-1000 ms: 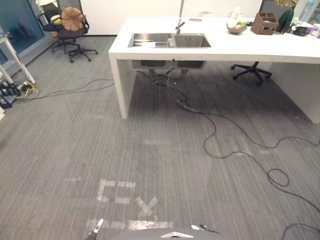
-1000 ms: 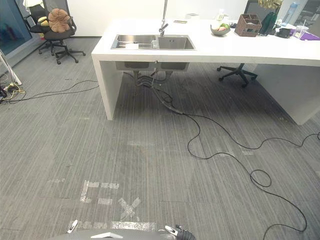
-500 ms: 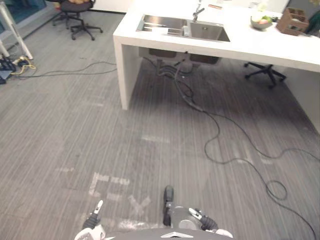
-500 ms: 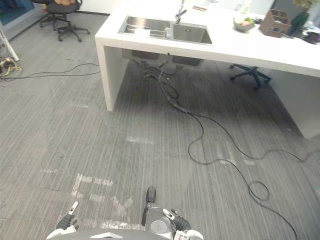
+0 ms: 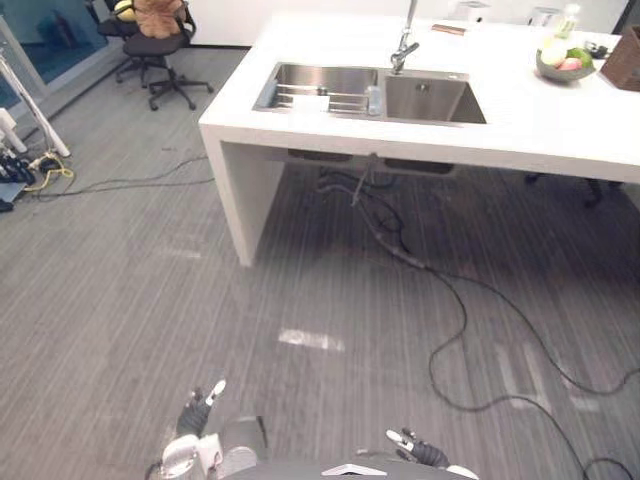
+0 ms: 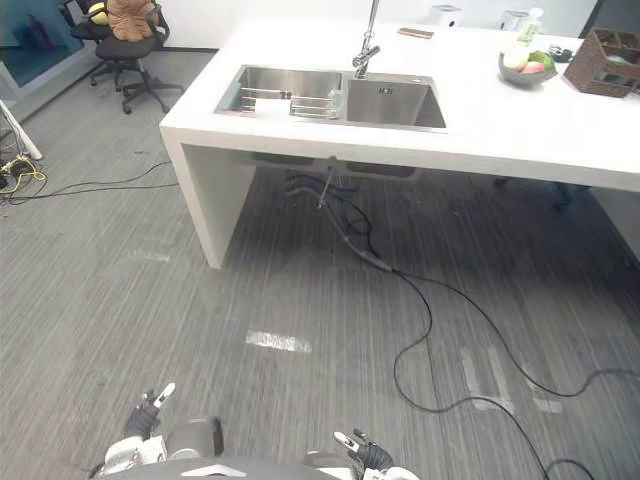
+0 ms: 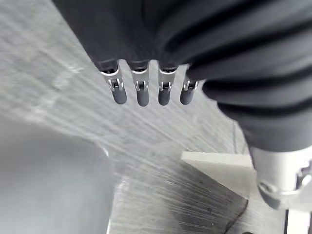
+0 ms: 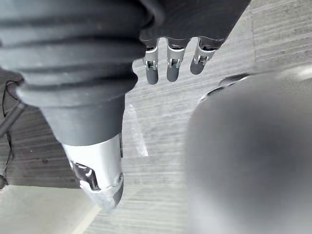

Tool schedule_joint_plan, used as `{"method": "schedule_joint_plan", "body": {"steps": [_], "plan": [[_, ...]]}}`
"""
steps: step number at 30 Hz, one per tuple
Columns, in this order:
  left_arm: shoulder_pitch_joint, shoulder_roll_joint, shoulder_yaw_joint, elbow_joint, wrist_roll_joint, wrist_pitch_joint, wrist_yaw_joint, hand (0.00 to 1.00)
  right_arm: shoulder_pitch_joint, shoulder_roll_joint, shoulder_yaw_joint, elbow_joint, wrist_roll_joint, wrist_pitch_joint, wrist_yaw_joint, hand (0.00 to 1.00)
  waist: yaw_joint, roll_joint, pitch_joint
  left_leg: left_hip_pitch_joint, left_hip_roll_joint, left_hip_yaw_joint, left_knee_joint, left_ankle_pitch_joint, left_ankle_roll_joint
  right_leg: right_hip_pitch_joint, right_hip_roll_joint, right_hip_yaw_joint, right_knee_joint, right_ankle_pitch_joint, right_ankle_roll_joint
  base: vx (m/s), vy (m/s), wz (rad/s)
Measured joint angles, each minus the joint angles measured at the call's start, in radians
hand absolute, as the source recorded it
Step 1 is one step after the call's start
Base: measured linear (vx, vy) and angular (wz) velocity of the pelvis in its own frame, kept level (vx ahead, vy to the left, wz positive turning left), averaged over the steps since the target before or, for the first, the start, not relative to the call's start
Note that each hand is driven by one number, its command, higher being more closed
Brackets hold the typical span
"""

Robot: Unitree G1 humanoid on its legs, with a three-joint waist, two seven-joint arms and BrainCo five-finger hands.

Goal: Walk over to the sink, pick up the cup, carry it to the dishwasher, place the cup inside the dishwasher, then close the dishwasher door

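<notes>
Well ahead of the left hand (image 5: 192, 418) and right hand (image 5: 420, 453), both hanging slack-fingered and empty, the cup (image 5: 373, 100) stands in the steel sink (image 5: 435, 100) by its divider; a straight, squared approach should bring it within reach.

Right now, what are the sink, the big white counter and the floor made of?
The sink looks like brushed steel: grey metal with soft reflections. The counter is a smooth, matte white slab, maybe stone or laminate; I cannot tell which. The floor seems to be grey carpet, going by its fine ribbed lines.
</notes>
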Motion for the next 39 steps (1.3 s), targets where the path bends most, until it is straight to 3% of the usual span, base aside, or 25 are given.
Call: {"method": "schedule_joint_plan", "body": {"steps": [1,2,3,4,6,8,11,13,14,15,16,18,20,21,24,25,28,29,32,34,35,36,37,38,39], "plan": [[-0.001,0.012,-0.029,-0.025,0.050,-0.025,0.041,0.00,-0.019,0.008,0.000,-0.017,0.032,0.004,0.003,0.00,-0.001,0.000,0.008,0.014,-0.041,0.057,-0.274,0.087,0.032,0.035,-0.012,0.022,0.000,-0.023,0.026,0.64,0.105,-0.94],[-0.001,0.014,-0.054,-0.044,0.069,-0.036,0.060,0.00,-0.021,0.007,0.000,-0.035,0.042,0.005,0.007,0.00,-0.002,0.015,0.008,0.029,-0.053,0.077,-0.418,0.171,0.038,0.048,-0.005,0.032,0.003,-0.038,0.031,0.63,0.148,-0.69],[0.003,0.010,-0.118,-0.097,0.109,-0.068,0.099,0.00,-0.002,-0.003,-0.001,-0.054,0.064,0.000,0.011,0.00,0.001,0.093,0.000,0.066,-0.049,0.074,-0.685,0.451,0.100,0.082,0.042,0.071,0.011,-0.083,0.036,0.46,0.167,-0.28],[-0.035,0.034,-0.162,-0.126,0.146,-0.081,0.135,0.00,-0.024,0.018,0.007,-0.039,0.067,-0.006,0.011,0.00,-0.009,0.043,0.005,0.077,-0.090,0.112,-0.693,0.422,0.129,0.103,0.013,0.120,0.002,-0.121,0.032,0.42,0.176,-0.02],[-0.100,0.042,-0.212,-0.218,0.209,-0.103,0.185,0.00,-0.052,0.017,0.021,-0.034,0.066,-0.022,0.026,0.00,-0.014,0.044,0.008,0.011,-0.094,0.140,-0.607,0.348,0.140,0.082,0.015,0.133,-0.024,-0.102,0.015,0.27,0.161,0.32],[-0.130,0.039,-0.246,-0.267,0.275,-0.140,0.214,0.00,-0.062,0.021,0.045,-0.027,0.061,-0.036,0.029,0.00,-0.016,0.044,0.009,0.004,-0.111,0.153,-0.573,0.309,0.180,0.086,-0.010,0.153,-0.025,-0.090,0.008,0.28,0.182,0.10],[-0.077,0.053,-0.323,-0.363,0.444,-0.227,0.359,0.00,-0.038,0.036,0.095,-0.019,0.055,-0.045,0.026,0.00,-0.023,0.012,-0.017,0.101,-0.183,0.182,-0.690,0.297,0.198,0.043,-0.069,0.184,0.129,-0.076,0.026,0.27,0.157,-0.06],[-0.046,0.062,-0.382,-0.489,0.537,-0.256,0.415,0.00,-0.009,0.038,0.078,-0.017,0.118,-0.025,0.002,0.00,-0.015,0.004,-0.053,0.144,-0.213,0.183,-0.759,0.295,0.199,-0.036,-0.086,0.177,0.290,-0.044,0.086,0.28,0.132,-0.02],[-0.052,0.071,-0.398,-0.584,0.585,-0.273,0.431,0.00,-0.007,0.038,0.069,-0.016,0.146,-0.020,-0.005,0.00,-0.013,0.000,-0.057,0.187,-0.225,0.183,-0.802,0.293,0.201,-0.110,-0.101,0.151,0.463,0.011,0.190,0.30,0.130,-0.06],[-0.072,0.089,-0.395,-0.681,0.609,-0.272,0.426,0.00,-0.007,0.040,0.054,-0.035,0.152,-0.028,-0.011,0.00,-0.017,-0.007,-0.054,0.242,-0.234,0.182,-0.832,0.286,0.210,-0.203,-0.146,0.114,0.676,0.121,0.328,0.35,0.168,-0.13],[-0.088,0.106,-0.394,-0.724,0.610,-0.271,0.423,0.00,-0.007,0.044,0.038,-0.047,0.152,-0.032,-0.013,0.00,-0.019,-0.016,-0.053,0.268,-0.240,0.183,-0.833,0.280,0.202,-0.247,-0.180,0.078,0.794,0.161,0.328,0.36,0.170,-0.18],[-0.158,0.149,-0.396,-0.792,0.612,-0.254,0.406,0.00,-0.004,0.032,-0.010,-0.076,0.154,-0.045,-0.023,0.00,-0.038,-0.012,-0.063,0.378,-0.259,0.185,-0.865,0.238,0.190,-0.391,-0.324,-0.076,1.102,0.118,0.156,0.31,0.136,-0.15],[-0.214,0.180,-0.418,-0.800,0.618,-0.211,0.397,0.00,-0.002,0.013,-0.014,-0.089,0.155,-0.047,-0.023,0.00,-0.052,0.003,-0.081,0.429,-0.248,0.189,-0.894,0.224,0.179,-0.481,-0.332,-0.134,1.081,0.050,0.120,0.21,0.066,-0.02],[-0.246,0.194,-0.432,-0.800,0.619,-0.183,0.389,0.00,-0.002,0.009,-0.015,-0.093,0.156,-0.047,-0.023,0.00,-0.061,-0.001,-0.082,0.442,-0.244,0.191,-0.901,0.224,0.179,-0.515,-0.328,-0.159,1.012,0.024,0.124,0.23,0.020,0.11],[-0.327,0.209,-0.461,-0.793,0.615,-0.099,0.331,0.00,0.018,0.021,-0.044,-0.096,0.206,-0.035,-0.032,0.00,-0.080,-0.013,-0.071,0.481,-0.233,0.181,-0.897,0.225,0.181,-0.541,-0.277,-0.203,0.626,0.000,0.118,0.27,-0.045,0.13],[-0.349,0.209,-0.476,-0.793,0.617,-0.074,0.314,0.00,0.024,0.037,-0.057,-0.101,0.234,-0.022,-0.040,0.00,-0.087,-0.007,-0.068,0.490,-0.222,0.173,-0.894,0.214,0.166,-0.530,-0.243,-0.196,0.443,0.034,0.114,0.33,-0.096,0.11],[-0.388,0.207,-0.535,-0.793,0.627,-0.028,0.283,0.00,0.028,0.060,-0.079,-0.128,0.253,0.004,-0.048,0.00,-0.105,-0.009,-0.064,0.513,-0.198,0.127,-0.869,0.169,0.137,-0.496,-0.188,-0.124,0.141,0.162,0.125,0.26,-0.119,0.35],[-0.387,0.205,-0.550,-0.793,0.635,-0.021,0.277,0.00,0.035,0.064,-0.079,-0.132,0.253,0.004,-0.050,0.00,-0.105,-0.002,-0.061,0.522,-0.196,0.121,-0.858,0.154,0.127,-0.490,-0.189,-0.111,0.130,0.176,0.118,0.27,-0.174,0.38],[-0.379,0.197,-0.597,-0.798,0.660,0.001,0.239,0.00,0.075,0.067,-0.077,-0.156,0.247,0.038,-0.077,0.00,-0.080,-0.024,-0.081,0.573,-0.194,0.103,-0.809,0.056,0.088,-0.428,-0.198,-0.062,0.137,0.195,0.091,0.27,-0.222,0.15],[-0.367,0.186,-0.600,-0.803,0.669,0.022,0.202,0.00,0.080,0.051,-0.082,-0.156,0.210,0.045,-0.082,0.00,-0.084,-0.003,-0.093,0.583,-0.146,0.099,-0.767,0.004,0.047,-0.421,-0.164,-0.076,0.170,0.208,0.085,0.36,-0.271,-0.01],[-0.357,0.185,-0.604,-0.814,0.670,0.040,0.172,0.00,0.085,0.030,-0.083,-0.155,0.197,0.057,-0.084,0.00,-0.090,0.044,-0.116,0.582,-0.103,0.098,-0.754,-0.019,0.013,-0.423,-0.124,-0.085,0.183,0.166,0.076,0.53,-0.307,-0.09],[-0.348,0.189,-0.604,-0.828,0.670,0.061,0.134,0.00,0.085,0.016,-0.083,-0.150,0.177,0.069,-0.084,0.00,-0.098,0.067,-0.131,0.569,-0.067,0.094,-0.699,-0.020,-0.007,-0.419,-0.091,-0.094,0.182,0.131,0.066,0.55,-0.307,-0.12],[-0.348,0.190,-0.603,-0.830,0.670,0.072,0.117,0.00,0.082,0.016,-0.083,-0.144,0.173,0.073,-0.085,0.00,-0.100,0.075,-0.136,0.540,-0.049,0.090,-0.629,-0.020,-0.017,-0.412,-0.084,-0.095,0.179,0.121,0.059,0.55,-0.335,-0.12],[-0.349,0.187,-0.603,-0.830,0.670,0.099,0.083,0.00,0.081,0.017,-0.082,-0.139,0.171,0.088,-0.085,0.00,-0.101,0.061,-0.125,0.460,-0.009,0.065,-0.421,0.003,-0.043,-0.375,-0.071,-0.096,0.153,0.119,0.047,0.43,-0.294,-0.11],[-0.349,0.183,-0.604,-0.830,0.670,0.120,0.056,0.00,0.080,0.017,-0.079,-0.128,0.169,0.104,-0.086,0.00,-0.100,0.069,-0.118,0.373,0.045,0.049,-0.193,0.054,-0.040,-0.317,-0.050,-0.099,0.124,0.109,0.030,0.42,-0.283,-0.10]]}}
